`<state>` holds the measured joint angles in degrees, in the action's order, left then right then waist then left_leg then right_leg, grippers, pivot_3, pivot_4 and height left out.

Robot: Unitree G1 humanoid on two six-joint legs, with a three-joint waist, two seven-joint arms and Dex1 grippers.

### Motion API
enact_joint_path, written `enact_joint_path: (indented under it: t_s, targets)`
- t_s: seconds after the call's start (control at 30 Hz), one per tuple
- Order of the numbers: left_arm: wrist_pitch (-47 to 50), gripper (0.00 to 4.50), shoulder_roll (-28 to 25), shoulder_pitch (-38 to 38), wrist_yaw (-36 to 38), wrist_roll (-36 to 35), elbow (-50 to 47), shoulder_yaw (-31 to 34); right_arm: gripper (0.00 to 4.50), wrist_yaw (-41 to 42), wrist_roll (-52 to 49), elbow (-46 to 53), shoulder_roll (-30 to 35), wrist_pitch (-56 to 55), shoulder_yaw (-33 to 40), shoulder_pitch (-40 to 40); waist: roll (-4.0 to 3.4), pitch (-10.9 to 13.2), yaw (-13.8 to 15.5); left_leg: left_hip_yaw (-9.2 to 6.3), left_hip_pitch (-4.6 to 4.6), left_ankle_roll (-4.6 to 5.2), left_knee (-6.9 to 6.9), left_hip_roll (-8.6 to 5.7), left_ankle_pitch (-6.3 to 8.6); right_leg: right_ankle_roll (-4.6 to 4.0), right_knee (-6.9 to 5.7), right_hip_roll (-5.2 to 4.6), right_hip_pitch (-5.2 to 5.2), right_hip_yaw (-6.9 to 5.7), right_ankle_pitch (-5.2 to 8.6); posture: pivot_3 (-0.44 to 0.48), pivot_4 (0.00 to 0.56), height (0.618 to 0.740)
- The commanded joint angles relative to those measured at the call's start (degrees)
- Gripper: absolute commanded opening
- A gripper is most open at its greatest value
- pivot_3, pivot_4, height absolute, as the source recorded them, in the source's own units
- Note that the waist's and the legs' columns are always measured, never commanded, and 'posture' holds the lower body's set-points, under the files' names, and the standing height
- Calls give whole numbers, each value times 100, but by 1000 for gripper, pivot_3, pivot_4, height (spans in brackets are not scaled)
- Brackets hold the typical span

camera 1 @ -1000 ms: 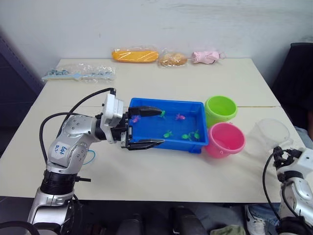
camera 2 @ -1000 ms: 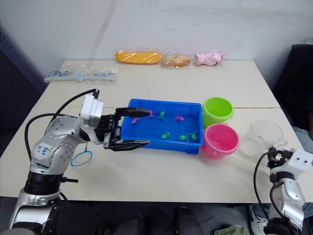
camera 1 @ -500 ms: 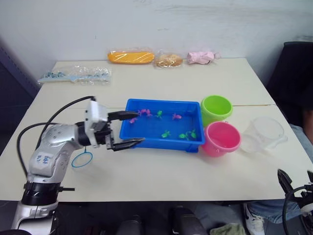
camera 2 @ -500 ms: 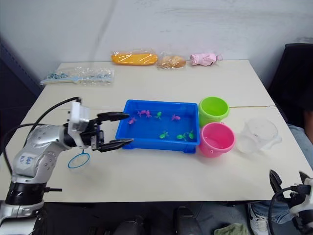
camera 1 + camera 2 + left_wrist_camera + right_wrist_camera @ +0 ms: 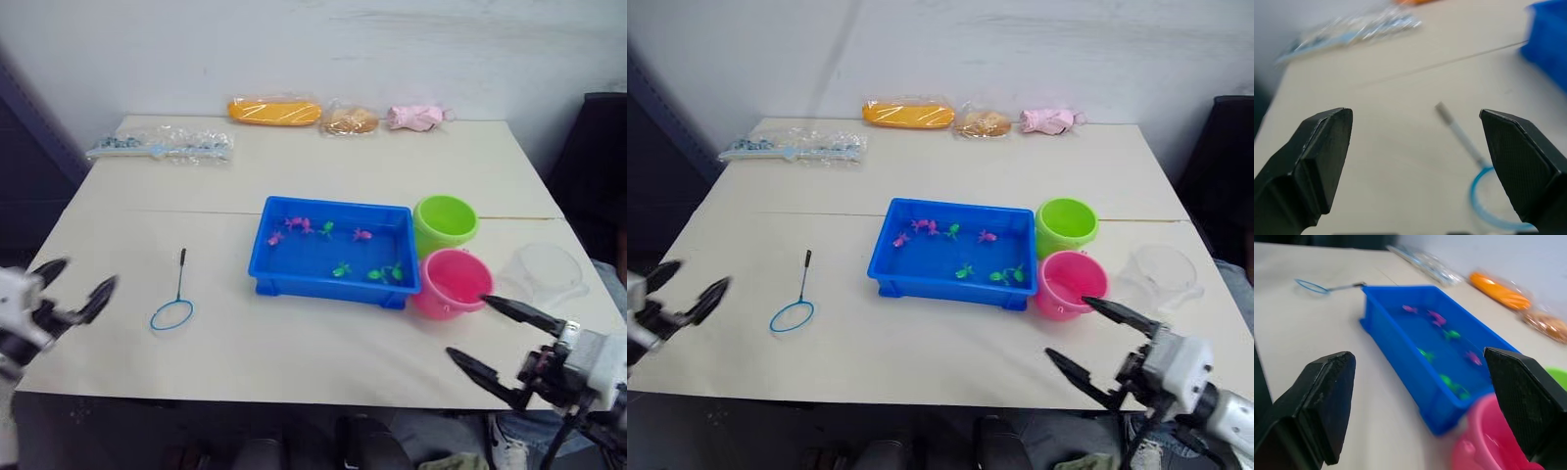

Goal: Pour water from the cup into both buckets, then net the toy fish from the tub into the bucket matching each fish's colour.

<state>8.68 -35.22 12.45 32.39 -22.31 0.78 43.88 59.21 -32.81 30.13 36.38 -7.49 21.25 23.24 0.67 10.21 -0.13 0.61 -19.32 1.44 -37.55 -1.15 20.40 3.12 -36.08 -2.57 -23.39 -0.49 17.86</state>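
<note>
Left gripper: held wide open, empty, near the net.
Right gripper: spread wide, empty, near the pink bucket.
Fish: seen in the tub.

table: broad rectangular beige tabletop with a thin seam line across its width, lying under and ahead of both grippers
orange bag: long orange item in clear plastic wrap, at the table's far edge, far ahead of both grippers
tan bag: small clear plastic bag of tan, bread-like pieces, just beside the orange bag on its right
pink bag: clear plastic bag with a pale pink item inside, near the tan bag, further right along the far edge
clear packet: long flat clear plastic packet with small bluish pieces, at the far left corner, well ahead of the left gripper
wall: plain white wall behind the table
chair: dark chair, off the table's right edge
</note>
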Motion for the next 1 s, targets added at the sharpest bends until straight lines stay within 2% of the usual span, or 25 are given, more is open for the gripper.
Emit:
enact_joint_path:
  t_s: [0.03, 0.17, 0.23, 0.33, 0.47, 0.57, 0.67, 0.77, 0.9, 1.0]
  targets:
    - [215, 4500, 91, 493, -578, 206, -123, 452, 4435, 378, -82, -75, 158, -230, -155, -347, 13, -2, 21, 0, 0, 0, 3, 0, 0, 0, 1, 0, 1, -1, 0, 0, 150, 740]
    - [529, 4500, 341, 876, -1118, 296, -257, 581, 4435, 577, -183, -172, 286, -131, -399, -874, 19, -6, 89, -7, -2, 2, 6, 0, 1, 0, 12, -5, 5, -8, 0, 0, 150, 740]
    - [660, 4500, 424, 871, -1258, 199, -386, 594, 4435, 565, -233, -186, 299, -46, -453, -1052, 22, -7, 119, -7, -1, 2, 5, 0, 2, -1, 11, -6, 5, -8, 0, 0, 150, 740]
    - [1247, 4500, 458, 583, -1606, 178, -844, 278, 4435, 420, -324, -173, 319, 243, -612, -1432, 25, -9, 161, -8, -2, 1, 7, 0, 2, -3, 11, -6, 4, -12, 1, 0, 150, 740]
    - [2578, 4500, 322, -140, -1985, -45, -1797, -372, 4435, 432, -353, -227, 435, 508, -724, -1896, 25, -9, 172, -9, -8, 0, 5, 0, -1, -2, 10, -19, 7, -26, 1, 0, 150, 740]
    - [4184, 4500, 246, -940, -2432, -362, -2376, -821, 4435, 390, -510, -116, 538, 795, -742, -2157, 24, -9, 145, -9, -16, -3, 3, 0, -2, 0, 11, -19, 4, -27, -1, 0, 150, 740]
    - [5600, 4500, 123, -1741, -2796, -353, -2660, -1462, 4435, 273, -668, 56, 584, 1055, -731, -2339, 21, -8, 95, -9, -19, -39, 4, 0, -20, 1, 10, -16, -1, -29, -1, 0, 150, 740]
    - [6409, 4500, 83, -2395, -3125, -68, -2531, -2011, 4435, 144, -767, 212, 584, 1236, -733, -2442, 21, -8, 64, -10, -23, -50, 5, 0, -27, 2, 8, -10, -5, -31, -1, 0, 150, 740]
    - [6159, 4500, 247, -3038, -3287, 423, -1665, -2859, 4435, -22, -848, 440, 540, 1443, -796, -2469, 21, -8, 33, -14, -24, -60, 4, 0, -32, 2, 2, -6, -8, -32, -2, 0, 150, 740]
    - [5930, 4500, 516, -3366, -3345, 652, -969, -3116, 4435, -132, -856, 578, 513, 1537, -863, -2485, 21, -8, 32, -16, -23, -63, -2, -1, -34, 2, -2, -6, -6, -34, -2, 0, 150, 740]
